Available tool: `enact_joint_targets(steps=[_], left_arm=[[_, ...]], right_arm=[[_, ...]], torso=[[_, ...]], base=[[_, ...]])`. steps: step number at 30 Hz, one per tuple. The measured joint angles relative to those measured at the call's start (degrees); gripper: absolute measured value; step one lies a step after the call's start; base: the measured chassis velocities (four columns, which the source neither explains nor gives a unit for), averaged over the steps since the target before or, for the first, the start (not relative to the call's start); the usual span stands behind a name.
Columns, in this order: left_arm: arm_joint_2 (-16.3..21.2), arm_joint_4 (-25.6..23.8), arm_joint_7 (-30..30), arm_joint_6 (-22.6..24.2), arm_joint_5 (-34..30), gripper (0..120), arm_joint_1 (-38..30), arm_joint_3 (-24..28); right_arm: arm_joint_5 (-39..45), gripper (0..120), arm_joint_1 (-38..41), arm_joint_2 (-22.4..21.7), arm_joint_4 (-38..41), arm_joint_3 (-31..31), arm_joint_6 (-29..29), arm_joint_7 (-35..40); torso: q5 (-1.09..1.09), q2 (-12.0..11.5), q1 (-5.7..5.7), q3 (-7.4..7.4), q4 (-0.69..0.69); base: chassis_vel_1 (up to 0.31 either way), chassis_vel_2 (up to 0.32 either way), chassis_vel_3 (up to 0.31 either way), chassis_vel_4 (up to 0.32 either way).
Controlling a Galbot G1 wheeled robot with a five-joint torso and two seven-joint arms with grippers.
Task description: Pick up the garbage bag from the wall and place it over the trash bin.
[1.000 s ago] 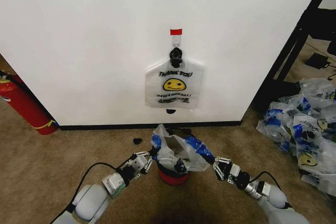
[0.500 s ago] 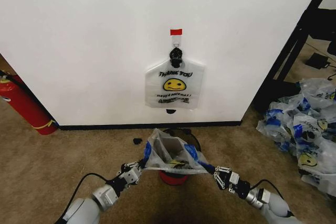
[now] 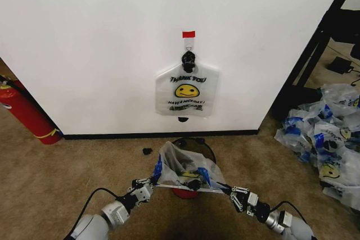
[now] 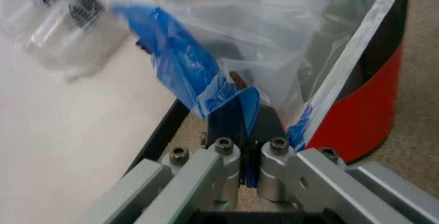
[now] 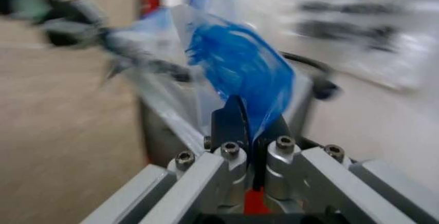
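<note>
Bag-fitting step: garbage bag [image 3: 183,171] stretched open over trash bin [image 3: 185,190], left gripper [image 3: 147,186] at 9 o'clock, right gripper [image 3: 227,191] at 3 o'clock, fingers clenched on blue handles; best lowered evenly, keeping tension, until mouth clears rim.

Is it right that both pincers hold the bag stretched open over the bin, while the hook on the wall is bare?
Not quite. The hook isn't bare: the head view shows another bag hanging there. The left pincer and right pincer do hold the bag stretched over the bin.
</note>
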Motion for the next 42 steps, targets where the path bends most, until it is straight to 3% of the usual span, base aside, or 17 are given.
enact_joint_targets(steps=[2, 5, 9, 23, 33, 35, 37, 42], left_arm=[[-0.3, 0.3, -0.2, 0.3, 0.0, 0, -0.2, 0.1], [-1.0, 0.8, -0.9, 1.2, 0.2, 0, -0.5, 0.1], [-0.7, 0.6, -0.9, 1.5, 0.2, 0, -0.1, -0.2], [-0.3, 0.7, -0.7, 1.5, 1.5, 0, 1.1, -0.9], [0.5, -0.7, -0.5, 1.6, 0.4, 0, 2.2, -1.4], [0.7, -0.9, -0.5, 1.7, 0.1, 0, 2.3, -1.4], [1.2, -1.7, -0.7, 2.0, -0.9, 1, 3.3, -1.4], [2.5, -4.7, -1.9, 4.0, -2.7, 23, 6.0, -1.3]], right_arm=[[0.8, 0, 0.2, 0.2, -0.5, -0.7, 0.0, 2.0], [9.2, 0, 0.8, 1.5, -1.0, -5.2, -0.1, 10.0], [16.1, 0, 1.1, 2.5, 0.0, -7.1, -2.4, 11.9], [24.4, 0, 3.3, 3.3, -0.1, -9.6, -11.2, 16.4], [22.3, 1, 3.9, 3.9, 0.7, -10.0, -12.3, 18.4], [21.8, 4, 3.7, 3.8, 0.8, -10.0, -12.3, 18.4], [16.7, 16, 2.3, 2.8, 1.4, -8.8, -12.9, 18.9], [11.6, 37, -1.4, -0.1, 4.9, -5.9, -14.9, 20.4]], torso=[[0.0, 0.0, 0.0, 0.0, 0.0], [0.01, 0.0, 0.0, 0.0, 0.01], [0.0, 0.0, 0.0, 0.0, 0.01], [-0.01, 0.0, 0.0, 0.0, 0.0], [0.01, 0.0, 0.0, 0.0, 0.01], [0.01, 0.0, 0.0, 0.0, 0.01], [0.01, 0.0, 0.0, 0.0, 0.01], [-0.01, 0.0, 0.0, 0.0, 0.0]], base=[[0.0, 0.0, 0.0, 0.0], [0.0, 0.0, 0.0, 0.0], [0.0, 0.0, 0.0, 0.0], [0.0, 0.0, 0.0, 0.0], [0.0, 0.0, 0.0, 0.0], [0.0, 0.0, 0.0, 0.0], [0.0, 0.0, 0.0, 0.0], [0.0, 0.0, 0.0, 0.0]])
